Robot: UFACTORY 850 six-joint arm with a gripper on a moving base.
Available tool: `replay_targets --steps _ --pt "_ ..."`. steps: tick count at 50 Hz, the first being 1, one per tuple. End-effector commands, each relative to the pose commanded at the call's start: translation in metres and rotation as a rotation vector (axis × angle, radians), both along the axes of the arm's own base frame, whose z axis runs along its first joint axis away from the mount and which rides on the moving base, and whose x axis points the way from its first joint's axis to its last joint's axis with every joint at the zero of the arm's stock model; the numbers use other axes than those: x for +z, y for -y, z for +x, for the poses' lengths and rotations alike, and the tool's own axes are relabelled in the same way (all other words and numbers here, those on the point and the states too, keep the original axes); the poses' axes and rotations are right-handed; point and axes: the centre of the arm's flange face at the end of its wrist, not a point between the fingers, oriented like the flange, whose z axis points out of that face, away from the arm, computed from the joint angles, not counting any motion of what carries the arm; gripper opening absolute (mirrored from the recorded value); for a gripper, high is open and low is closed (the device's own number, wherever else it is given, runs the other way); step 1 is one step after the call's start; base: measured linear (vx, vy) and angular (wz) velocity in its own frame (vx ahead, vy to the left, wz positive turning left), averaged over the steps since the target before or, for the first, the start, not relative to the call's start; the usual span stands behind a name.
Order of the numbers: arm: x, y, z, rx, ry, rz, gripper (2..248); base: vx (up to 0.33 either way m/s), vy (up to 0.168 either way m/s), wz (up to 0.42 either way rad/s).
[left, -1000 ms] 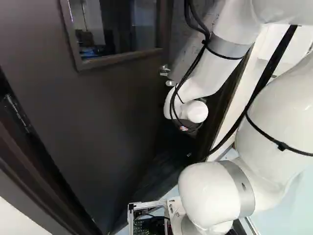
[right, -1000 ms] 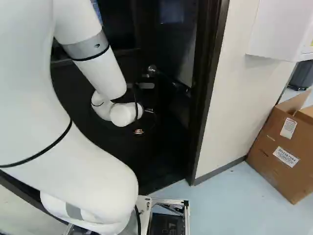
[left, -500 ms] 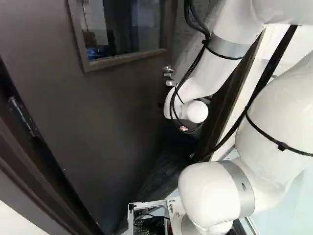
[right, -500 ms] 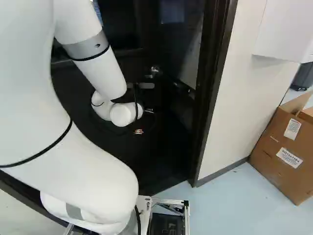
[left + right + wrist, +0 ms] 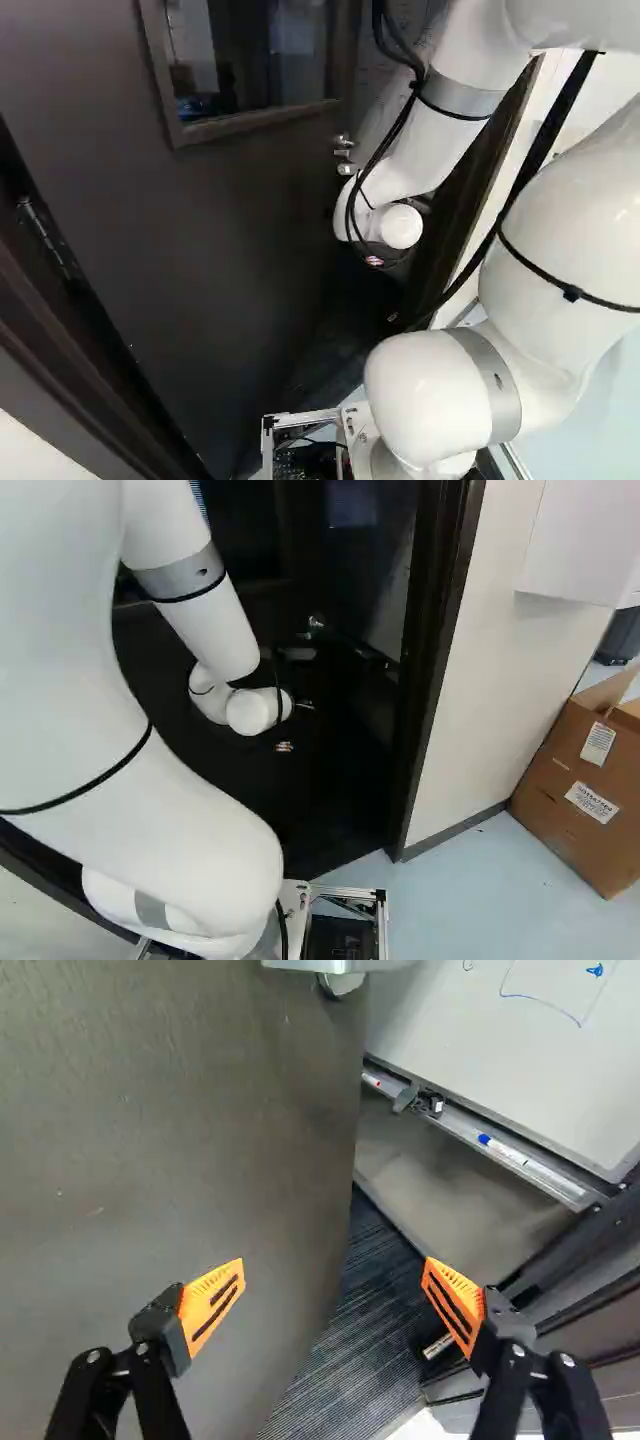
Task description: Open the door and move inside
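Base (image 5: 362,432) position has changed since the first frames, the scene having slid rightward in both base views; over the last half second that scene holds, and only the arm (image 5: 440,140) has shifted slightly against its foot joint. Left base view: the door (image 5: 230,220) stands ajar, its face filling seven to eleven o'clock from the arm's wrist (image 5: 399,226), with the door handle (image 5: 343,150) at about eleven o'clock from that wrist. No swing of the door against its frame is evident. Right base view: the handle lies at one o'clock from the wrist, the door frame (image 5: 440,650) at about three, and a cardboard box (image 5: 570,780) at four, beyond the wall. Wrist view, twelve o'clock taken as straight ahead of the gripper (image 5: 335,1282): the fingers are spread wide and pinch nothing. The door's free edge runs lengthwise from twelve toward seven o'clock, passing between them; the finger on the door side is nearer its face, contact undetermined. The handle lies at twelve, the whiteboard (image 5: 540,1050) at one. In my judgement, the next move calls for pressing that face onward while the base advances; the opposite finger risks catching the frame.
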Motion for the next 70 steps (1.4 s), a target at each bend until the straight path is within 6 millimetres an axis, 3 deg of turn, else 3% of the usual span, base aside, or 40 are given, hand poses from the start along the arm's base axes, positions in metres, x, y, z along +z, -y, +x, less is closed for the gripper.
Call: replay_targets --steps 35,70 --pt "0.001 -0.031 0.048 0.05 0.003 0.012 247 0.0 0.0 0.0" --pt "0.0 -0.071 0.076 0.103 0.008 0.029 247 0.0 -0.001 0.0"
